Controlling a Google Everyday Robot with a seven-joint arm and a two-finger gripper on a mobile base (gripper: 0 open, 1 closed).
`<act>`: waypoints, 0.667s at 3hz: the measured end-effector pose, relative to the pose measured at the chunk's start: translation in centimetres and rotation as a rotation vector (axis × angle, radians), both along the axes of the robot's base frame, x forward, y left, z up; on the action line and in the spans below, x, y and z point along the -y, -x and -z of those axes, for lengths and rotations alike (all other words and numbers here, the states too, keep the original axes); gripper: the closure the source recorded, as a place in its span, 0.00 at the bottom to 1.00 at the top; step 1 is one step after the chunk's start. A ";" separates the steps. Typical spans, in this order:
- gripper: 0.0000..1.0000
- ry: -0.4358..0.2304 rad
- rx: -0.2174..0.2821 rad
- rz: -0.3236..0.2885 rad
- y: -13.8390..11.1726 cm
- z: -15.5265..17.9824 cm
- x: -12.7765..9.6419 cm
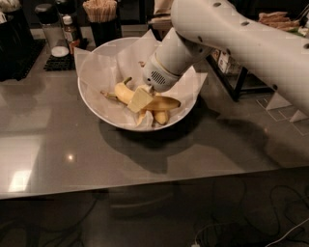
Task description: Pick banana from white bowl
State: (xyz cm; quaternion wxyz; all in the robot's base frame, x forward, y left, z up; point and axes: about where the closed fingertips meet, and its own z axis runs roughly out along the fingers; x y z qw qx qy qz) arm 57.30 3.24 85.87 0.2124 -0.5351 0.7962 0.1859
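The white bowl (91,103) sits toward the back of the grey surface (72,164), and the crinkled paper liner (104,67) cups the fruit so it gathers low in the middle rather than rolling to the rim. The banana (166,102) lies across that middle on top of the others. Its stem points to about 10 o'clock and its brownish tip to 3 o'clock, which leaves its thick belly the easiest part to reach. That looks to be why the hand (141,96) is just there. It has closed on the banana's midsection, with a pale finger (139,100) flat against the near side and its partner hidden behind the fruit. The white arm (241,38) slants in from 2 o'clock, passing over the far rim of the bowl. The slimmer bananas (161,116) rest just beneath, toward 6 o'clock, touching the big one, so I'd guess a straight upward pull would disturb them least. Off at 11 o'clock from the bowl, a cup of wooden sticks (100,9), a shaker (48,24) and a small bottle (70,31) stand well apart from the work. The bottle wears a label and there are cards on the rack (223,60) at 3 o'clock, but I can't read a word on either, and I see no brand anywhere.
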 end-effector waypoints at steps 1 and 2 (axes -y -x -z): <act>1.00 -0.058 0.054 -0.055 1.1 -2.8 0.5; 1.00 -0.146 0.136 -0.171 3.3 -7.7 1.6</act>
